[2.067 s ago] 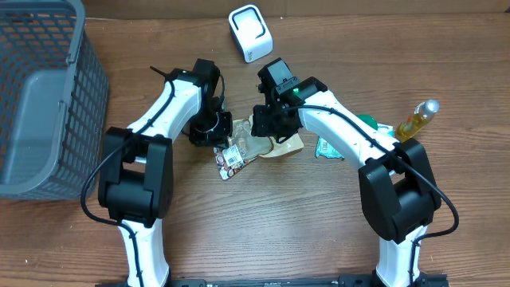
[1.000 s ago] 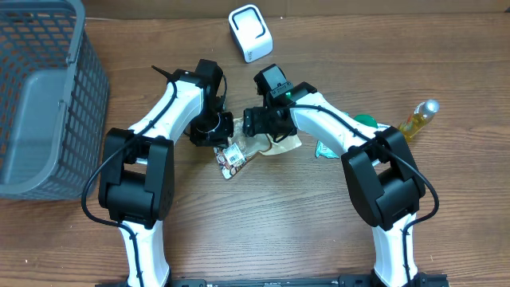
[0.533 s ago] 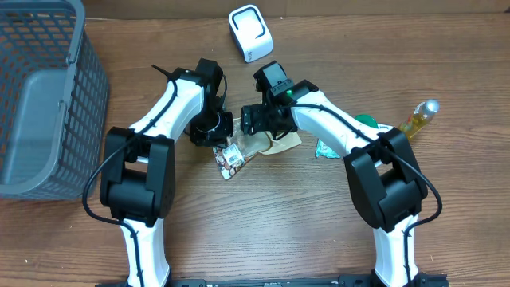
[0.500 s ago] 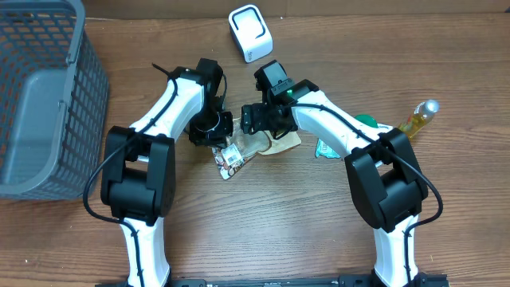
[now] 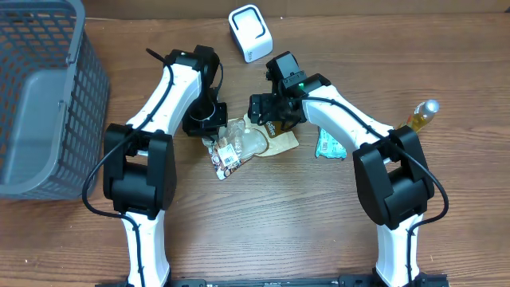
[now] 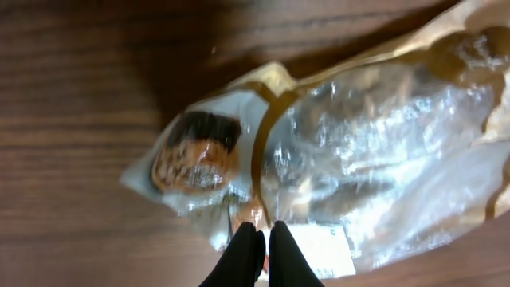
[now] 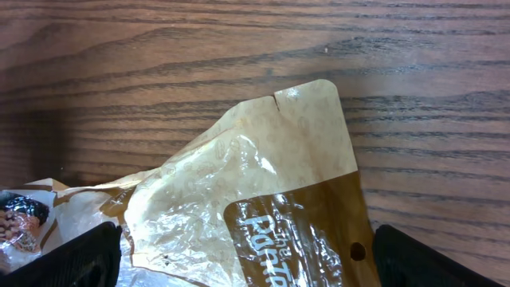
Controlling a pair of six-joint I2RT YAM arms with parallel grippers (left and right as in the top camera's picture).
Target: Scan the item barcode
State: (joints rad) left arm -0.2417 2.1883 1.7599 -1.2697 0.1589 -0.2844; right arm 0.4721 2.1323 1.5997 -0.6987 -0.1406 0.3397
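The left gripper [image 6: 256,239] has its fingers [image 6: 245,251] pressed flat together with no gap. The tips pinch the near edge of the bag [image 6: 374,151], just beside a white label [image 6: 328,249]. The bag is crumpled clear film with tan borders and has a food picture printed at one end. The view is blurred, so its contents cannot be made out.

The right gripper [image 7: 245,235] stands wide and grips nothing. Its fingers [image 7: 80,259] sit at the two lower corners of its view, with the bag's [image 7: 271,183] tan notched corner lying between them. Whether they touch the film I cannot tell.

From overhead, the bag [image 5: 249,140] rests on the table [image 5: 279,223] near the middle, between the two grippers. The left gripper [image 5: 207,123] is at the bag's left end and the right gripper [image 5: 267,113] is over its upper right part. The label [image 5: 229,157] faces up at the bag's lower left.

The white scanner [image 5: 249,32] stands farther up the table, apart from the bag. A grey basket [image 5: 40,96] fills the far left. A green packet [image 5: 327,147] lies beside the right arm, and a bottle [image 5: 418,118] of yellow liquid lies well off to the right.
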